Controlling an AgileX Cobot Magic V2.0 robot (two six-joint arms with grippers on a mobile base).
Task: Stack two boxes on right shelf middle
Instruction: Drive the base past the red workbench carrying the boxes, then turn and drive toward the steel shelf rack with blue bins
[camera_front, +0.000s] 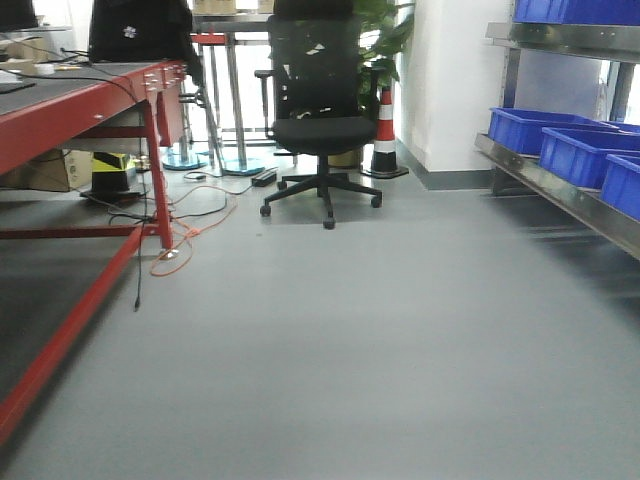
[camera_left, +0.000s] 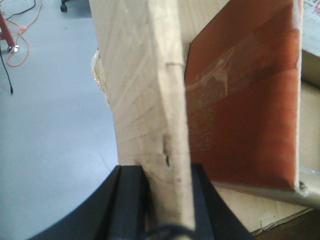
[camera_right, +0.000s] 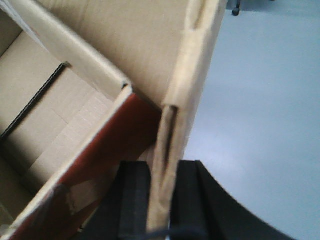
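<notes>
My left gripper (camera_left: 167, 172) is shut on the upright side wall of a tan cardboard box (camera_left: 145, 85). A reddish inner flap with clear tape (camera_left: 240, 100) lies to its right. My right gripper (camera_right: 164, 170) is shut on the opposite tan wall of the box (camera_right: 185, 95); the open tan interior and a reddish flap (camera_right: 100, 145) lie to its left. Grey floor shows below both walls, so the box is held in the air. Neither box nor grippers show in the front view. The steel shelf (camera_front: 560, 185) runs along the right edge there.
Blue plastic bins (camera_front: 560, 135) fill the steel shelf at right. A red-framed table (camera_front: 70, 120) stands at left with cables (camera_front: 190, 230) on the floor. A black office chair (camera_front: 322, 120) and a striped cone (camera_front: 385, 130) stand ahead. Grey floor (camera_front: 350, 340) lies between.
</notes>
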